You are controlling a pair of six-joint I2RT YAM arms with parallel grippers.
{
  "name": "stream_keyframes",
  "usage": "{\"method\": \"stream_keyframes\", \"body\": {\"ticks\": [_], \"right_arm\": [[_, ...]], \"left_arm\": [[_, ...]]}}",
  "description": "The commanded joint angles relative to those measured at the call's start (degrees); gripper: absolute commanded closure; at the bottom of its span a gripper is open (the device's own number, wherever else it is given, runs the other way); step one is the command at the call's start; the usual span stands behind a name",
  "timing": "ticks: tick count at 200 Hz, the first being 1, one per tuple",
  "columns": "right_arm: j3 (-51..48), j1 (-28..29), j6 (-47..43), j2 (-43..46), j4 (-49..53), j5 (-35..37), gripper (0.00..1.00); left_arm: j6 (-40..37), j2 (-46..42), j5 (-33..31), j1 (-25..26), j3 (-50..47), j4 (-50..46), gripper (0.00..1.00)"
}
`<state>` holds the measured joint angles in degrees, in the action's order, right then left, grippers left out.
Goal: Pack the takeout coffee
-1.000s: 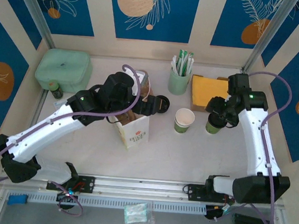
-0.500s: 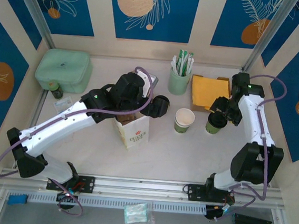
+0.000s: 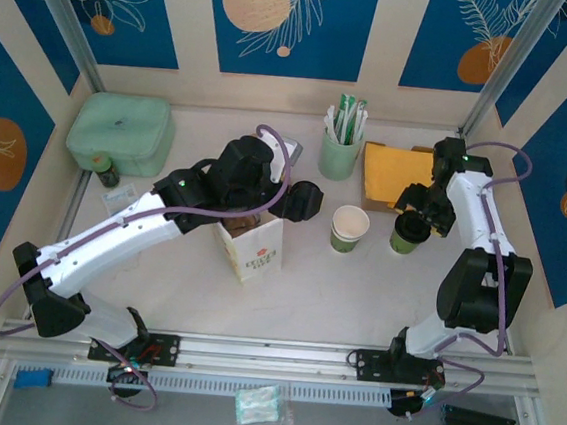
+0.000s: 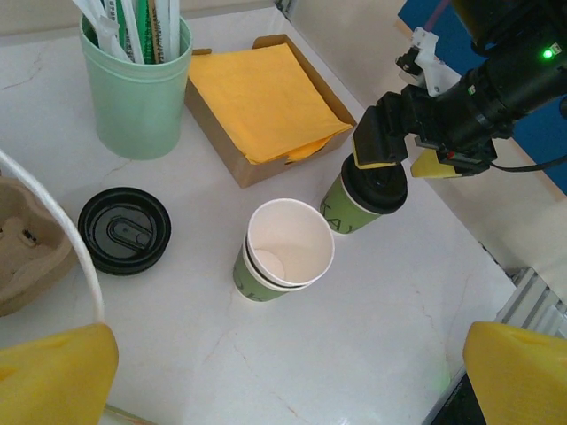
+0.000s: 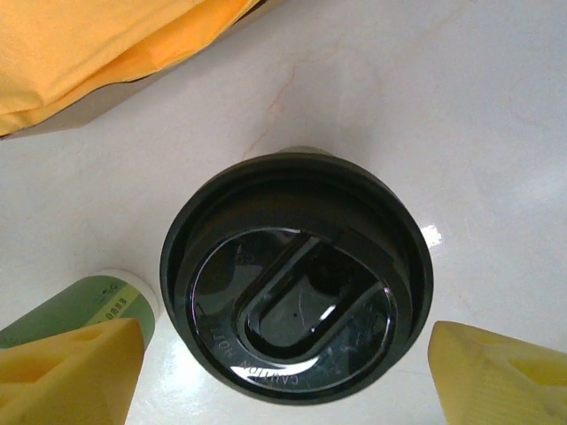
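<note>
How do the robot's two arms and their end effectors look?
The left arm and the right arm have white links and black joints, each with a purple cable and a small green light. The left end effector and the right end effector are black with yellow finger pads.

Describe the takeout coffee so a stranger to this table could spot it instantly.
Find the cardboard tray of yellow paper at the back right of the table. Just in front of its near edge stands the takeout coffee, a small paper cup with an olive-green band. Unlike the open cup to its left, it wears a black lid.
</note>
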<state>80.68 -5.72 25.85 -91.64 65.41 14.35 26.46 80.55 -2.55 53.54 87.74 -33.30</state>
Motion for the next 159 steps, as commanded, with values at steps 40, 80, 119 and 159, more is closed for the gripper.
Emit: {"method": "stream_keyframes", "body": {"ticks": [40, 80, 119, 159], "right_arm": [[1.5, -0.3, -0.6, -2.4, -0.3, 0.1, 0.15], [1.1, -0.3, -0.4, -3.1, -0.6, -0.1, 0.15], [0.4, -0.3, -0.4, -3.7, -1.1, 0.0, 0.17], [-0.1, -0.1, -0.5, -4.4, -1.5, -0.1, 0.18]], "left_arm": [[-0.4, -0.1, 1.6, 0.4, -1.1, 2.4, 0.01], [-0.5, -0.1, 1.7, 0.4, -1.2, 2.7, 0.01], [-0.2, -0.4, 1.9, 0.4, -1.6, 3.1, 0.01], [-0.2, -0.6, 1.8, 0.4, -1.8, 3.2, 0.01]]}}
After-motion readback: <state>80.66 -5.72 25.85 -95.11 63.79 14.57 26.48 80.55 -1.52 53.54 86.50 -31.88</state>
